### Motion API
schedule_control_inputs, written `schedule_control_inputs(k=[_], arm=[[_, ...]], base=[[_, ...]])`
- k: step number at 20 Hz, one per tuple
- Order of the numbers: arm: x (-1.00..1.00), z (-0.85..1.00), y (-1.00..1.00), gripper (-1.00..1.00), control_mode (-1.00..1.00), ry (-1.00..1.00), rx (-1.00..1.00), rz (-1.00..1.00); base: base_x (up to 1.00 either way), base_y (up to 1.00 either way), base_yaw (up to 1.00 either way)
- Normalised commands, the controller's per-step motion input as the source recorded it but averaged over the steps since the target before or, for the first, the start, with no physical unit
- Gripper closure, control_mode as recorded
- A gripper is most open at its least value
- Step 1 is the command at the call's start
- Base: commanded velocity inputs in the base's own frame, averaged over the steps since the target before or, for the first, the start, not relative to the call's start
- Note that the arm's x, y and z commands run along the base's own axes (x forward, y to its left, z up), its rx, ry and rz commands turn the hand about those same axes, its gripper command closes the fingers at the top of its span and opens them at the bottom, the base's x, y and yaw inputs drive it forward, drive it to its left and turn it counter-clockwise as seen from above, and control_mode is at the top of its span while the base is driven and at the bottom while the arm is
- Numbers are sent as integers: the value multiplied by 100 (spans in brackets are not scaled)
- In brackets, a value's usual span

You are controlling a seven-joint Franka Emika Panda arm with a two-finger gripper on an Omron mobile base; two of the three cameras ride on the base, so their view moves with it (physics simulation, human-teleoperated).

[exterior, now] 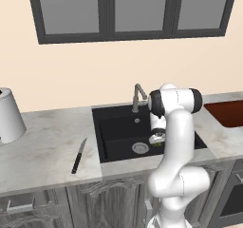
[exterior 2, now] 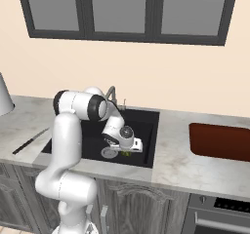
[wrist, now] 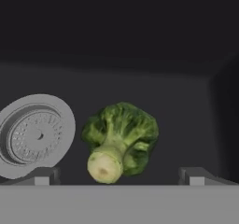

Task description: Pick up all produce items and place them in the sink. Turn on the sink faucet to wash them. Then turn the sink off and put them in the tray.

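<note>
While the white arm's two-finger gripper (wrist: 119, 176) hangs low inside the matte-black rectangular sink (exterior: 114, 127), its jaws are spread wide with the broccoli floret between them. In the hand view, the small green broccoli floret (wrist: 120, 141) lies on the basin floor at lower centre, pale stem end toward the camera, just right of the round silver drain (wrist: 35, 134). Over in the left base view, the brushed-metal gooseneck faucet (exterior: 138, 97) sits behind the basin, a black-handled knife (exterior: 79, 156) lies at lower left, and the reddish-brown tray (exterior: 230, 112) is at the right edge.

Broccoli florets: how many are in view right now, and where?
1. The broccoli floret lies on the sink floor beside the drain, between the open gripper fingertips. Others could be hidden behind the arm.
</note>
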Motion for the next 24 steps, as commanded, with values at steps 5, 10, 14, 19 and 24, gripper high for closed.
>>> schedule_control_inputs(k=[5,10,14,19,24], arm=[[7,-17,2,-100,-100,0,0,0],[7,-18,2,-100,-100,0,0,0],[5,-18,1,-100,-100,0,0,0],[1,-10,2,100,-100,0,0,0],[0,-1,0,100,-100,-4,0,0]], base=[[0,0,0],[0,0,0],[0,0,0],[0,0,0],[0,0,0]])
